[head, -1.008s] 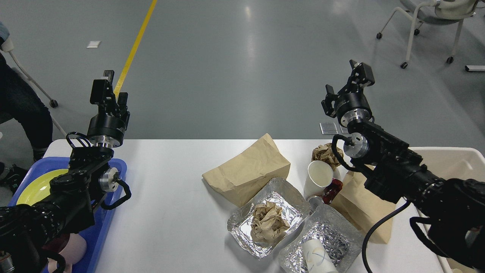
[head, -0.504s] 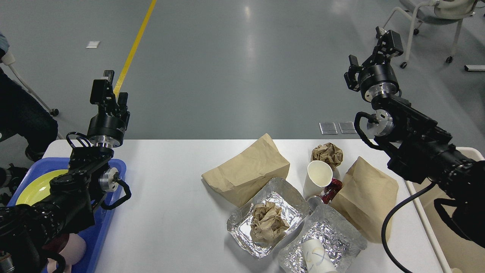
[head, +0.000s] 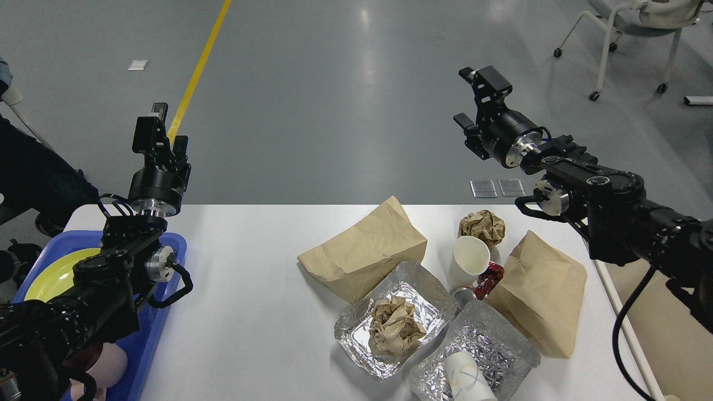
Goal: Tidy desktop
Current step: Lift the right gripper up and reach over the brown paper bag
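The white desktop (head: 250,312) holds a litter pile at centre right. A brown paper bag (head: 362,250) lies in the middle and a second brown bag (head: 540,295) lies to its right. Between them are a crumpled paper ball (head: 482,227), an upright white paper cup (head: 468,259) and a crushed red can (head: 489,278). A foil tray (head: 356,334) holds a crumpled paper wad (head: 395,326). A second foil tray (head: 496,345) holds a cup lying on its side (head: 465,379). My left gripper (head: 167,127) is open and empty, raised beyond the far left corner. My right gripper (head: 468,96) is open and empty, high beyond the far edge above the paper ball.
A blue tray (head: 167,245) at the left edge holds a yellow plate (head: 55,273) and a pink cup (head: 108,362). A beige bin (head: 663,323) stands beside the table on the right. A person's leg (head: 33,178) is at far left and a wheeled chair (head: 629,33) at far right.
My right arm has swung its gripper left and a little up, from over the bin side to beyond the far edge near the paper ball. The left arm has not moved.
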